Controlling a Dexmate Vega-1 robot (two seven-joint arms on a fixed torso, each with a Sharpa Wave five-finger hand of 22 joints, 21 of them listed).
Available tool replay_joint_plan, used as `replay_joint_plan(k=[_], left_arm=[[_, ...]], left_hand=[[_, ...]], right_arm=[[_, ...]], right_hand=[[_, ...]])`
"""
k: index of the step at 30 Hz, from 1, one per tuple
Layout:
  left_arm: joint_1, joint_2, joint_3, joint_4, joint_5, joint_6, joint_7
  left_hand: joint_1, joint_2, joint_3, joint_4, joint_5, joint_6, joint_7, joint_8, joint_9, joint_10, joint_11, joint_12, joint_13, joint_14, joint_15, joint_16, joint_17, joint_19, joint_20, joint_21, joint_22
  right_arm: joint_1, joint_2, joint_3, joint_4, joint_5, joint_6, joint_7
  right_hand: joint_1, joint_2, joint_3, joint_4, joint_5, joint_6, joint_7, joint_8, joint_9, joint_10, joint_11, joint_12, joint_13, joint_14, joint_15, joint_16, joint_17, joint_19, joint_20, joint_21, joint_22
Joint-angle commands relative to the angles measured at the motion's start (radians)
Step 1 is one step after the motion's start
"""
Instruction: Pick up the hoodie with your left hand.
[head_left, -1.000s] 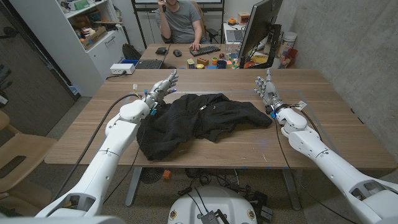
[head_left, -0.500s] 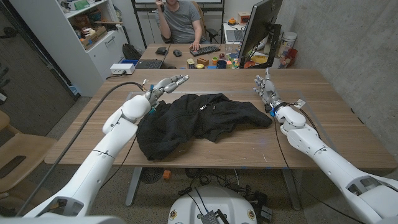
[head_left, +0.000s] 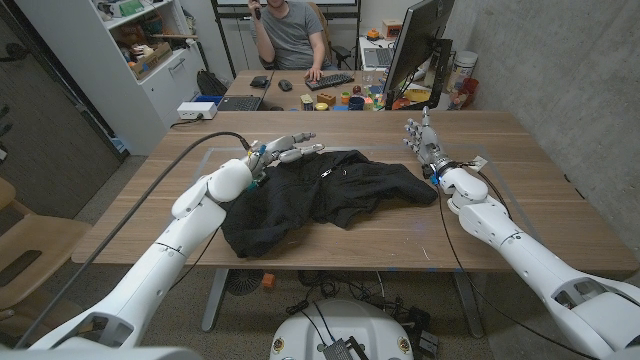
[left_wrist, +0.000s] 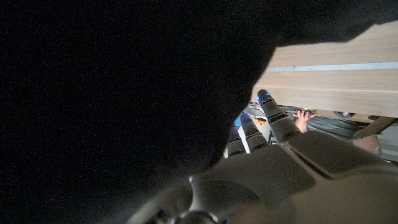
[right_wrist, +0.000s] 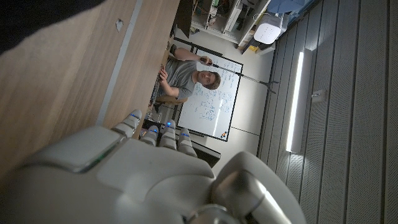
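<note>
In the head view, your black hoodie (head_left: 325, 195) lies crumpled across the middle of the wooden table (head_left: 540, 215), from the frame's centre down toward the lower left, where one end reaches the table's near edge. Its folds run together into one dark mass, so you cannot pick out a hood or sleeves. Your left hand (head_left: 285, 152) reaches over the hoodie's upper left edge with its fingers stretched out and apart, gripping nothing; whether the fingertips touch the cloth you cannot tell from here. Your right hand (head_left: 425, 143) stands at centre right, just beside the hoodie's right end, fingers pointing up and spread, holding nothing. At the top of the frame a person (head_left: 292, 35), cut off by the edge, sits at a desk behind the table, with a monitor (head_left: 415, 45) to the right.

In the left wrist view, the hoodie (left_wrist: 124, 93) blacks out most of the frame, too dark for detail. The left hand (left_wrist: 280, 162) fills the lower right, its fingers extended beside the cloth, closed on nothing.

In the right wrist view, the right hand (right_wrist: 124, 174) takes the lower half, blurred and close; its fingers (right_wrist: 166, 134) reach up, uncurled. The table (right_wrist: 68, 68) fills the upper left.
</note>
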Motion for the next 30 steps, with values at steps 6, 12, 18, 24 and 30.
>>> replay_joint_plan(k=[6,12,18,24,30], left_arm=[[-0.022,-0.021,0.115,0.116,0.102,-0.084,-0.137],[-0.012,-0.033,0.133,0.113,0.147,-0.064,-0.131],[0.027,-0.064,0.112,0.108,0.18,-0.058,-0.005],[0.042,-0.081,0.083,0.116,0.169,-0.08,0.074],[0.059,-0.096,0.052,0.057,0.195,-0.053,0.138]], left_hand=[[0.022,-0.022,-0.008,-0.014,0.013,-0.028,-0.013,-0.004,0.002,0.009,-0.007,0.003,0.006,0.014,-0.006,0.008,0.003,0.018,0.015,0.001,0.002],[0.313,0.087,0.101,-0.137,0.065,0.102,-0.077,0.089,0.032,0.142,-0.134,0.085,0.052,0.248,-0.102,0.087,0.045,0.25,0.039,0.049,0.017],[0.961,0.127,0.354,-0.18,-0.038,0.408,-0.064,0.681,0.558,0.373,-0.188,0.709,0.751,0.503,-0.196,0.798,0.842,0.47,-0.125,0.392,0.301],[1.152,0.126,0.381,-0.187,0.015,0.534,-0.053,0.94,0.784,0.49,-0.191,0.973,0.999,0.736,-0.192,1.202,1.058,0.505,-0.217,0.766,0.515],[1.212,0.058,0.4,-0.174,0.182,0.72,-0.089,1.105,0.922,0.648,-0.19,1.363,1.036,0.981,-0.199,1.347,1.056,0.71,-0.344,1.098,0.517]], right_arm=[[0.019,0.014,-0.007,0.012,-0.006,0.008,-0.001],[0.027,0.021,-0.012,0.025,-0.009,0.014,0.008],[0.032,0.027,-0.012,0.034,-0.007,0.017,0.017],[0.029,0.025,-0.01,0.031,-0.006,0.019,0.019],[0.019,0.017,-0.007,0.016,-0.005,0.016,0.016]], right_hand=[[-0.001,0.03,-0.005,-0.001,0.003,-0.009,0.001,0.007,0.002,0.004,0.004,0.003,0.005,-0.011,0.002,0.005,0.005,-0.005,0.007,0.004,0.004],[-0.001,0.03,-0.004,-0.001,0.003,-0.009,0.0,0.007,0.002,0.005,0.005,0.004,0.005,-0.011,0.002,0.005,0.005,-0.005,0.008,0.004,0.004],[-0.002,0.03,-0.004,0.0,0.003,-0.01,0.001,0.006,0.002,0.004,0.003,0.003,0.005,-0.011,0.002,0.005,0.005,-0.006,0.008,0.004,0.004],[-0.002,0.029,-0.004,0.0,0.003,-0.009,0.0,0.007,0.002,0.004,0.004,0.003,0.005,-0.012,0.002,0.005,0.006,-0.007,0.011,0.004,0.004],[-0.002,0.029,-0.005,0.0,0.003,-0.009,0.0,0.006,0.002,0.005,0.004,0.004,0.005,-0.012,0.002,0.005,0.006,-0.007,0.01,0.004,0.004]])
